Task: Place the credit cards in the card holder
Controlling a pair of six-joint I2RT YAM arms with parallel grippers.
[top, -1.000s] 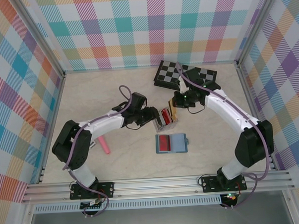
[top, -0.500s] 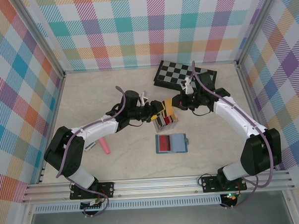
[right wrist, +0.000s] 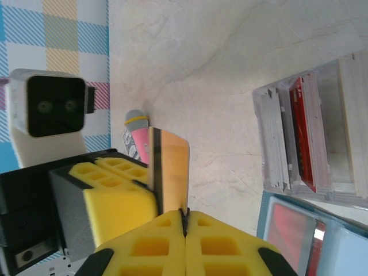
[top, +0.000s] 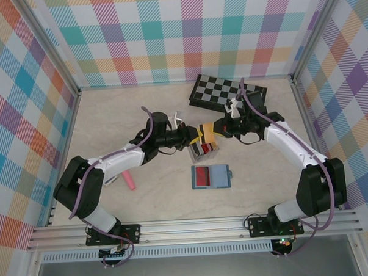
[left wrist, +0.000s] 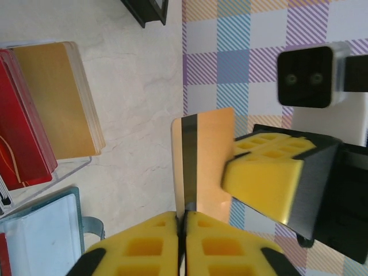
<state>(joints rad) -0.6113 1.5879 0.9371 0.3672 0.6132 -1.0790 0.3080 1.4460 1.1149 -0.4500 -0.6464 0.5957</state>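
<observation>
A yellow-tan credit card (top: 206,133) with a dark stripe hangs above the table, pinched from both sides. My left gripper (top: 195,136) is shut on one edge of it (left wrist: 204,155). My right gripper (top: 218,128) is shut on the opposite edge (right wrist: 172,172). In the left wrist view my left gripper (left wrist: 184,214) bites the card's bottom edge while the right gripper's fingers (left wrist: 267,178) clamp its face. The teal card holder (top: 211,176) lies open below, a red card in its left half. More red and tan cards (left wrist: 34,121) stand in the clear rack (top: 204,150).
A chessboard (top: 228,91) lies at the back right. A pink stick (top: 128,178) rests on the table left of the card holder. The checked walls and metal frame close in the table on three sides.
The right gripper already held the yellow-tan card and the left gripper has come in to clamp its other edge. In the last half second little moved.
</observation>
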